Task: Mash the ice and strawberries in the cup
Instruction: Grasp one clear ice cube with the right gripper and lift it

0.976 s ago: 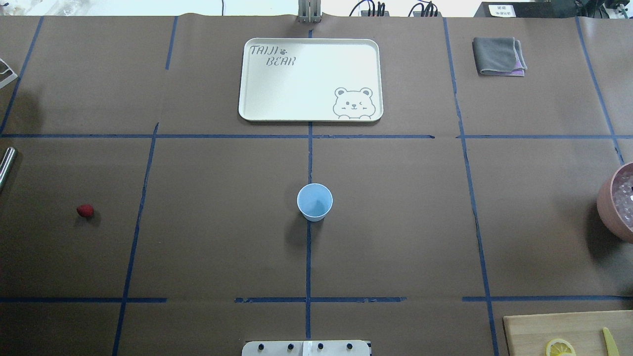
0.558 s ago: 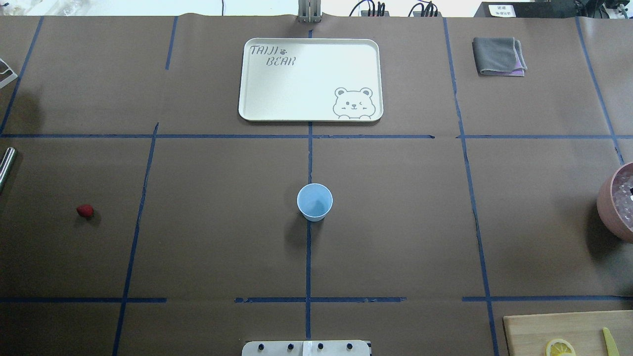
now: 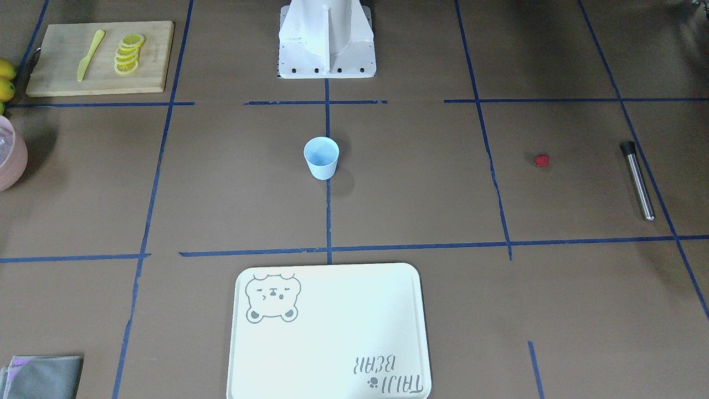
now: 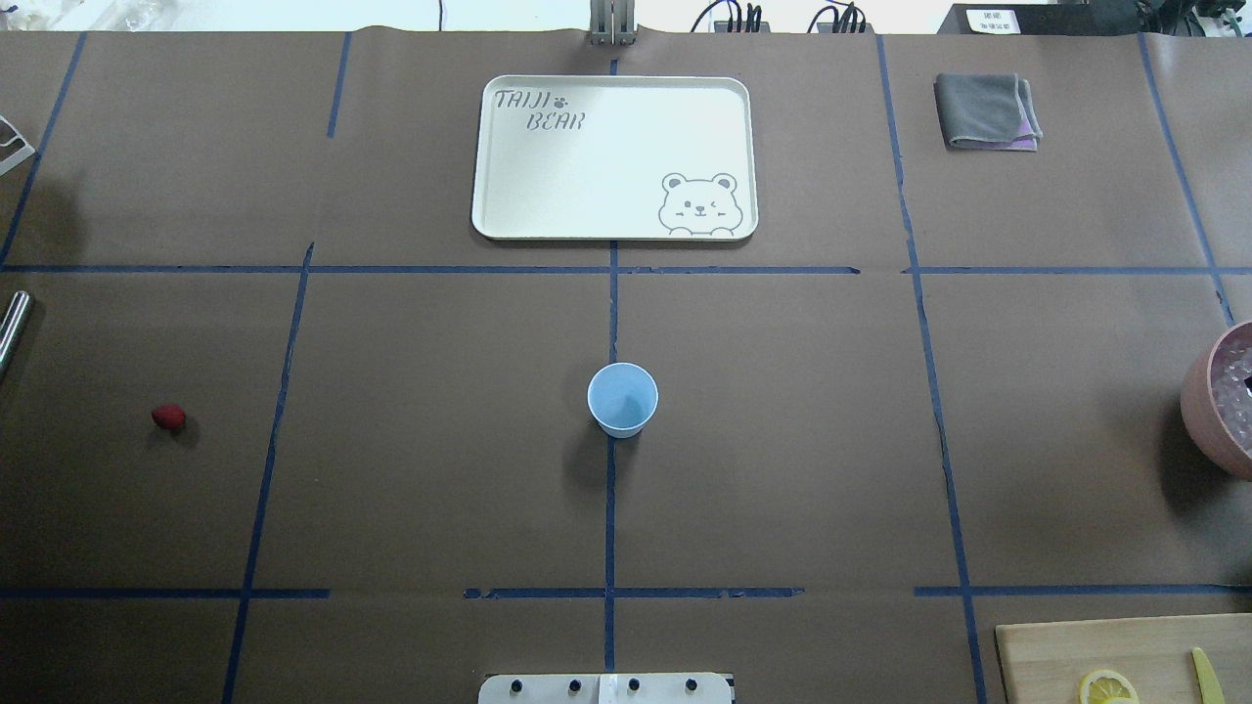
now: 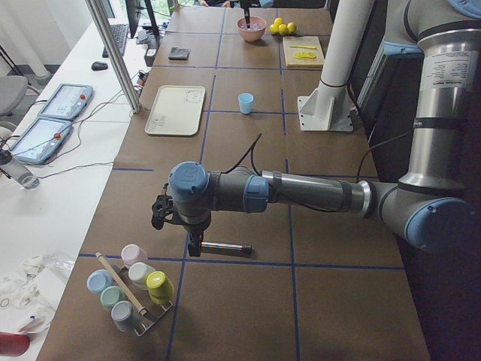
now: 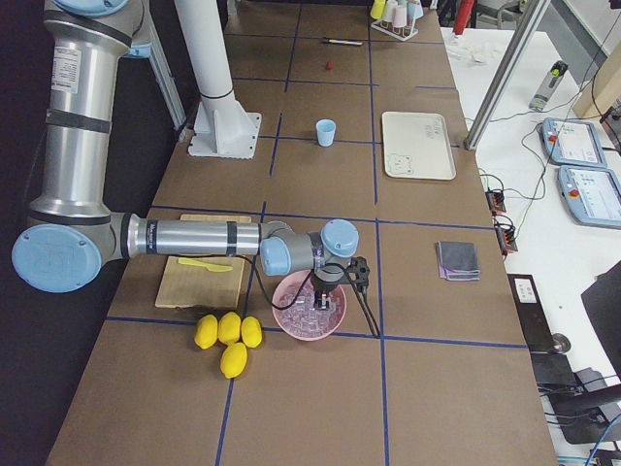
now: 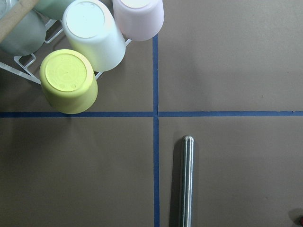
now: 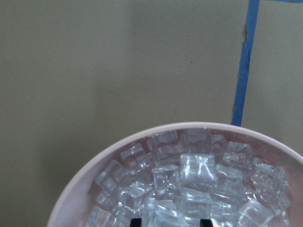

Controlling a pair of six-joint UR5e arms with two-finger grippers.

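The left gripper (image 5: 193, 247) hung far to the robot's left of the small pale blue tapered cup (image 4: 622, 399); how wide its fingers stood could not be told. The right gripper (image 8: 169, 221) had its dark tips parted, dipped into a round pink bowl (image 4: 1198, 401) far to the cup's right. The cup stood upright. A slim steel rod (image 3: 638, 180) lay beneath the left gripper. The small red strawberry (image 4: 168, 418) lay between cup and rod. Clear ice cubes (image 8: 196, 170) filled the bowl.
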